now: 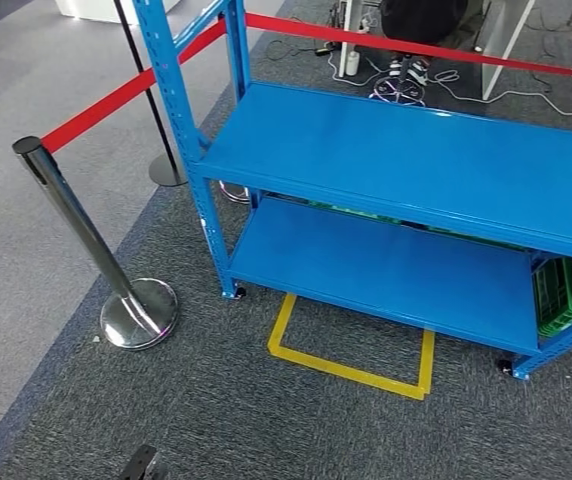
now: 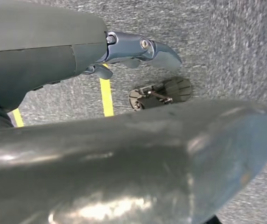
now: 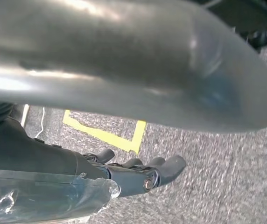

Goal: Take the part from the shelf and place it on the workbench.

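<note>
Shelving (image 1: pixel 389 150) in blue is standing on grey carpet, green crate (image 1: pixel 570 295) sitting at its lower right. Left hand (image 2: pixel 139 49) and right hand (image 3: pixel 150 172) are hanging with fingers apart, holding nothing.

Glossy blue painted metal shelf (image 1: pixel 411 150), mirror-polished chrome post (image 1: pixel 79 225), rough grey carpet (image 1: pixel 215 410)

Shelf (image 1: pixel 389 150) bright blue. Belt (image 1: pixel 117 100) red. Post (image 1: pixel 79 225) chrome. Floor tape (image 1: pixel 343 368) yellow. Carpet (image 1: pixel 230 420) dk grey, speckled. Crate (image 1: pixel 570 290) green.
</note>
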{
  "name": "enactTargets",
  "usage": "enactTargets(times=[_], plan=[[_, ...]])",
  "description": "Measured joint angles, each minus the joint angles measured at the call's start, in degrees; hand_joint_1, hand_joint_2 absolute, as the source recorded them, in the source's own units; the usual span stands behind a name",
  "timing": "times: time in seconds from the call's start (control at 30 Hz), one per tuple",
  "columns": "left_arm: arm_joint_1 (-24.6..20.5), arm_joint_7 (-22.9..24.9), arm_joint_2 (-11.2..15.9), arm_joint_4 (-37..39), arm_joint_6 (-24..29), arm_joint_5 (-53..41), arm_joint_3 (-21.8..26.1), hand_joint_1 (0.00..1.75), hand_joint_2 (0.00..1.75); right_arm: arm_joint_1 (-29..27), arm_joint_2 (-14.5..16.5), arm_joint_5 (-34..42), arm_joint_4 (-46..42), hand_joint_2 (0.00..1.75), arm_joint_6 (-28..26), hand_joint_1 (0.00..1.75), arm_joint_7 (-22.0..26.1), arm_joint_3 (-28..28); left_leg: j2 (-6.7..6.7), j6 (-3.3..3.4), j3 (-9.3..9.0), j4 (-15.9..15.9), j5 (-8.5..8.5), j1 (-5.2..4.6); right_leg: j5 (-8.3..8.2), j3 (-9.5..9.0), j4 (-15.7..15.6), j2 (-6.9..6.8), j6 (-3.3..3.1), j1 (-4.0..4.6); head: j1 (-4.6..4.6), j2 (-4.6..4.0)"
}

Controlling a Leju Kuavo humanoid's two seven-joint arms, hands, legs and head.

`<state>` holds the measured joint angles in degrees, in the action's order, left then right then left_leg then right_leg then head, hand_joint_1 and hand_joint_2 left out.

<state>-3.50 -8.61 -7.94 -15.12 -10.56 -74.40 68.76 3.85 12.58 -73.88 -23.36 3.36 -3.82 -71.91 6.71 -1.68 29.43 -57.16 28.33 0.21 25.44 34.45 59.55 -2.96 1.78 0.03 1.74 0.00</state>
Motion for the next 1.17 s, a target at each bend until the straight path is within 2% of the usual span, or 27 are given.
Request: enactTargets(times=[0.03, 0.1, 0.13, 0.17, 0.2, 0.23, 0.27, 0.3, 0.37, 0.4, 0.43, 0.47, 0.5, 0.53, 0.57, 0.63, 0.67, 0.7, 0.73, 0.77, 0.8, 0.87, 0.93, 0.97, 1.07, 1.1, 1.17], plan=[[-0.1, 0.5, 0.0, 0.0, 0.1, 0.0, 0.0, 0.0, 0.0, 0.0, 0.0, 0.0, 0.0, 0.0, 0.0, 0.0, 0.0, 0.0, -0.38, -0.38, -0.13, 0.0, 0.29, 0.1, -0.14, -0.03, -0.2, 0.7, -0.33, -0.11, 0.05, -0.01], [-0.2, 1.8, 0.0, 0.0, 0.3, 0.2, 0.0, 0.0, 0.0, 0.1, 0.0, 0.0, 0.0, 0.0, 0.0, 0.0, 0.0, 0.0, -3.11, -0.93, 1.08, -3.1, 2.59, 0.27, -0.49, -0.31, -0.7, 2.14, -1.01, -0.5, 0.31, -0.01], [-0.2, 2.4, 0.0, 0.0, 0.2, 0.3, 0.1, 0.0, 0.0, 0.2, 0.0, 0.0, 0.0, 0.0, 0.1, 0.0, 0.1, 0.0, -4.8, -1.05, 2.67, -6.5, 4.47, 0.33, -0.55, -0.25, -0.8, 2.89, -1.2, -0.57, 0.5, -0.01], [-0.2, 2.8, 0.0, 0.0, 0.1, 0.5, 0.2, 0.0, 0.0, 0.3, 0.0, -0.1, 0.0, 0.0, 0.1, 0.0, 0.1, 0.0, -5.8, -1.11, 4.75, -10.6, 6.37, 0.34, -0.59, -0.16, -0.8, 3.74, -1.35, -0.59, 0.61, -0.01], [-0.1, 3.2, 0.0, 0.0, 0.1, 0.6, 0.2, 0.0, 0.0, 0.3, 0.0, -0.1, 0.0, 0.0, 0.2, 0.0, 0.1, 0.0, -6.24, -1.14, 6.66, -14.2, 7.56, 0.35, -0.6, -0.1, -0.8, 4.65, -1.4, -0.59, 0.68, -0.01], [0.0, 3.4, 0.0, 0.0, 0.0, 0.6, 0.2, 0.0, 0.0, 0.2, 0.0, -0.1, 0.0, 0.0, 0.2, 0.0, 0.1, 0.0, -6.4, -1.14, 7.82, -16.0, 7.59, 0.35, -0.61, -0.09, -0.8, 5.54, -1.4, -0.59, 0.7, 0.0], [0.0, 3.5, 0.0, 0.0, 0.0, 0.6, 0.2, 0.0, 0.44, 0.1, 0.0, -0.2, 0.0, 0.0, 0.3, 0.0, 0.1, 0.0, -6.52, -1.09, 7.94, -15.6, 6.34, 0.36, -0.65, -0.13, -0.8, 6.46, -1.34, -0.61, 0.69, 0.0], [0.0, 3.5, 0.0, 0.0, -0.1, 0.6, 0.2, 0.0, 0.87, 0.0, 0.0, -0.2, 0.0, 0.0, 0.3, 0.0, 0.1, 0.0, -6.83, -1.05, 6.95, -12.9, 4.12, 0.42, -0.69, -0.19, -0.7, 7.37, -1.22, -0.68, 0.69, -0.01], [-0.1, 3.5, 0.0, 0.0, -0.1, 0.6, 0.2, 0.0, 1.75, 0.1, 0.0, -0.2, 0.0, 0.0, 0.3, 0.0, 0.2, 0.0, -9.06, -0.97, 3.61, -5.0, -0.1, 0.78, -0.75, -0.14, -0.6, 9.11, -0.72, -0.71, 0.73, -0.01], [-0.1, 3.6, 0.0, 0.0, -0.1, 0.6, 0.2, 0.0, 1.75, 0.2, 0.0, -0.2, 0.0, 0.0, 0.3, 0.0, 0.2, 0.0, -10.27, -0.86, 2.38, -2.1, -1.07, 0.96, -0.82, 0.0, -0.5, 9.87, -0.37, -0.71, 0.72, -0.01], [-0.2, 3.7, 0.0, 0.0, -0.1, 0.6, 0.2, 0.0, 1.75, 0.2, 0.0, -0.2, 0.0, 0.0, 0.3, 0.0, 0.2, 0.0, -11.1, -0.66, 1.75, -0.5, -1.3, 1.05, -0.93, 0.2, -0.6, 10.52, 0.01, -0.7, 0.74, 0.0], [-0.2, 3.7, 0.0, 0.0, 0.0, 0.6, 0.3, 0.0, 1.75, 0.1, 0.0, 0.1, 0.0, 0.0, 0.3, 0.0, 0.1, 0.0, -11.24, -0.31, 1.6, 0.0, -1.11, 1.01, -1.09, 0.38, -0.7, 11.08, 0.43, -0.72, 0.75, 0.0], [-0.3, 3.8, -0.1, 0.0, 0.0, 0.6, 0.3, 0.0, 1.75, 0.0, 0.0, 1.1, 0.0, 0.0, 0.6, 0.0, 0.0, -0.1, -10.75, 0.12, 1.64, 0.0, -1.22, 1.0, -1.28, 0.57, -1.0, 11.54, 0.79, -0.87, 0.77, 0.0], [-0.3, 3.8, -0.1, 0.0, 0.0, 0.6, 0.3, 0.0, 1.75, 0.0, 0.0, 3.5, 0.0, 0.0, 1.3, 0.0, -0.2, -0.7, -10.23, 0.56, 1.6, 0.2, -1.36, 1.02, -1.25, 0.76, -0.9, 10.96, 1.13, -0.85, 0.77, 0.0], [-0.4, 3.7, 0.0, 0.0, -0.2, 0.7, 0.3, 0.0, 1.75, 0.1, 0.0, 8.2, 0.3, 0.0, 2.6, 0.0, -0.5, -1.9, -9.75, 1.01, 1.56, 0.3, -1.49, 1.07, -0.72, 1.23, -0.1, 9.55, 1.4, -0.78, 0.54, 0.0], [-0.3, 3.4, 0.2, 0.0, -1.0, 1.0, 0.3, 0.0, 1.75, 1.0, 0.1, 21.4, 1.0, 0.0, 5.1, 0.0, -1.3, -5.9, -8.73, 1.59, 1.5, 0.4, -1.59, 1.03, 2.29, 3.72, 5.2, 5.53, 1.76, -0.58, 0.03, 0.0], [-0.1, 3.3, 0.4, 0.0, -1.5, 0.9, 0.3, 0.0, 1.75, 1.5, 0.1, 27.6, 1.3, 0.44, 5.9, 0.0, -1.6, -7.9, -8.19, 1.76, 1.5, 0.4, -1.53, 0.94, 4.31, 5.66, 9.3, 4.2, 1.88, -0.57, -0.19, 0.0], [0.1, 3.3, 0.6, 0.0, -2.1, 0.0, 0.2, 0.0, 1.75, 1.9, 0.1, 31.2, 1.5, 0.87, 6.3, 0.0, -2.1, -9.2, -7.64, 1.84, 1.48, 0.4, -1.48, 0.86, 5.91, 7.5, 13.1, 3.6, 1.97, -0.6, -0.2, 0.0], [0.2, 3.1, 1.1, 0.1, -2.8, -1.5, -0.2, 0.0, 1.75, 2.3, -0.2, 32.2, 1.7, 1.31, 6.3, 0.0, -3.2, -10.0, -7.17, 1.88, 1.44, 0.4, -1.44, 0.83, 6.62, 8.64, 15.6, 3.35, 2.01, -0.63, -0.19, 0.0], [0.2, 2.8, 1.6, 0.3, -3.7, -3.4, -1.0, 0.0, 1.75, 2.7, -1.0, 30.7, 1.8, 1.75, 6.4, 0.0, -4.9, -10.2, -6.82, 1.86, 1.38, 0.4, -1.38, 0.82, 6.14, 8.66, 15.9, 3.28, 2.05, -0.66, -0.19, 0.0], [0.2, 2.3, 2.3, 0.5, -4.6, -5.1, -1.9, 0.0, 1.75, 3.3, -2.1, 28.0, 1.9, 1.75, 6.7, 0.0, -6.9, -9.9, -6.6, 1.78, 1.26, 0.4, -1.32, 0.82, 4.65, 7.44, 13.7, 3.25, 2.04, -0.7, -0.19, -0.01], [-0.1, 1.4, 3.4, 0.8, -5.7, -7.0, -3.6, 0.0, 1.75, 4.9, -5.1, 23.5, 2.1, 1.75, 8.0, 0.0, -10.3, -8.5, -6.35, 1.41, 0.91, 0.3, -1.08, 0.73, 1.13, 2.9, 5.5, 2.99, 1.92, -0.7, -0.25, -0.02], [-0.2, 0.9, 4.3, 1.0, -5.8, -7.3, -4.6, 0.0, 1.75, 6.5, -7.4, 22.5, 2.3, 1.75, 9.4, 0.0, -11.4, -7.3, -6.24, 0.89, 0.7, 0.2, -0.84, 0.49, -0.29, -0.18, 0.1, 2.88, 1.44, -0.61, -0.32, 0.0], [-0.3, 0.8, 4.7, 1.0, -5.7, -7.0, -4.8, 0.0, 1.31, 7.0, -8.2, 22.4, 2.3, 1.75, 9.6, 0.0, -11.1, -7.0, -6.23, 0.98, 0.71, 0.2, -0.83, 0.36, -0.27, -0.57, -0.7, 2.91, 1.24, -0.57, -0.37, 0.0], [-0.3, 2.1, 5.4, 1.3, -6.5, -1.7, -3.9, 0.0, 0.0, 7.5, -8.9, 22.0, 2.4, 0.44, 9.1, 0.0, -8.2, -5.8, -6.26, 2.38, 0.74, 0.4, -1.13, 0.29, -0.54, -0.5, -0.8, 3.09, 1.03, -0.56, -0.27, 0.0], [-0.3, 2.8, 5.4, 1.5, -6.9, 0.9, -2.9, 0.0, 0.0, 7.5, -9.0, 22.1, 2.4, 0.0, 8.4, 0.0, -7.1, -5.3, -6.25, 2.6, 0.72, 0.6, -1.2, 0.28, -0.51, -0.47, -0.8, 3.13, 0.89, -0.52, -0.23, -0.01], [-0.5, 3.6, 5.2, 1.6, -7.4, 3.7, -1.2, 0.0, 0.0, 7.7, -8.9, 22.4, 2.4, 0.0, 6.9, 0.0, -5.9, -4.7, -6.24, 2.51, 0.63, 0.9, -1.32, 0.28, -0.44, -0.43, -0.8, 3.18, 0.59, -0.44, -0.24, -0.01]])
